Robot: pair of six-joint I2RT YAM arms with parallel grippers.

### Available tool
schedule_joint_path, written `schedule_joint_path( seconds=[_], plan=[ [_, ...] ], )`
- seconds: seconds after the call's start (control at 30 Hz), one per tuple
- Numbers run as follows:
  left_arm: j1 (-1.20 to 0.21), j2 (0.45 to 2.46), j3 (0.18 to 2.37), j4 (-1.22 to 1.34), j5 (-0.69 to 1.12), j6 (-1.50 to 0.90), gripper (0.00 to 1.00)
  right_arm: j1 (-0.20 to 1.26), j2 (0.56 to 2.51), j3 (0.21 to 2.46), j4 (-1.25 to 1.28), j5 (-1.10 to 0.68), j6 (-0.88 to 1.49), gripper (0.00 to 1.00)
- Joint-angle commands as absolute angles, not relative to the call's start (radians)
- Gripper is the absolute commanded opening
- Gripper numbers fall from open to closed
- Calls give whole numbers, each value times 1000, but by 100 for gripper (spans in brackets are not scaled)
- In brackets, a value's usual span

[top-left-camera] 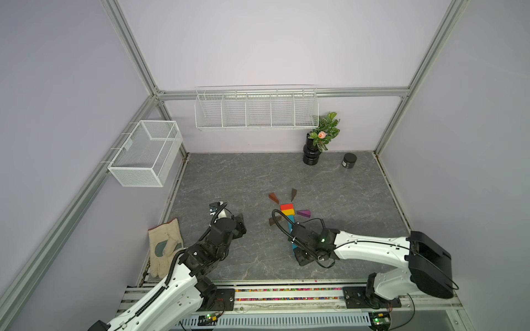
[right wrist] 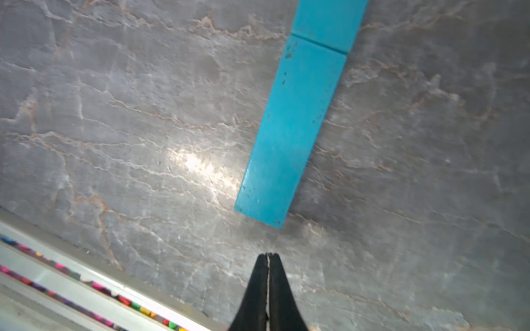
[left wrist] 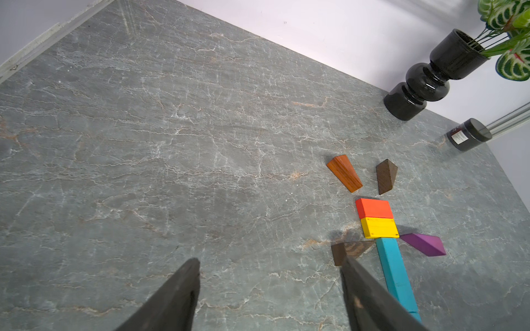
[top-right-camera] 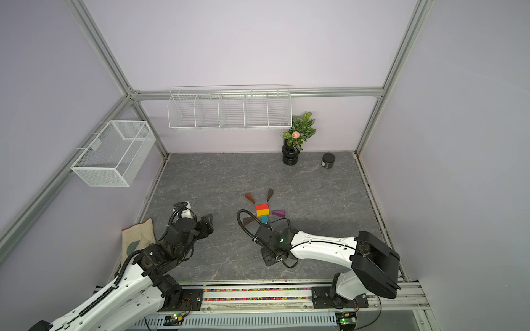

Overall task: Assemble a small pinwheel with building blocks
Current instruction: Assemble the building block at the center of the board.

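The pinwheel (top-left-camera: 287, 210) lies flat in the middle of the bench (top-left-camera: 229, 177): red-and-yellow centre, wedges at about 11, 12, 3 and 8 o'clock, teal stem (right wrist: 289, 129) running toward 6. The right tool (right wrist: 269, 255) is pinched closed on nothing (tips just off the stem's end). The left tool (left wrist: 269, 263) gapes wide, empty, at the pinwheel's 9 o'clock.
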State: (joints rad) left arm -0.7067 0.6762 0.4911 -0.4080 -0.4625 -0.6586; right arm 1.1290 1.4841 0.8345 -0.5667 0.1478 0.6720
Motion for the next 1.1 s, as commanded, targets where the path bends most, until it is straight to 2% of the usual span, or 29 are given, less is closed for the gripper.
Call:
schedule_joint_path(
  seconds=[0.0,0.3,1.07],
  plan=[
    [-701,657,477,-412,-461,-676,79,1139,1511,856,-545,123,664,7],
    [-701,632,464,-424,-466,-683,79,1135,1566,872,-558,148,673,6],
    [-701,625,462,-429,-459,-684,79,1116,1541,871,-560,161,691,7]
  ],
)
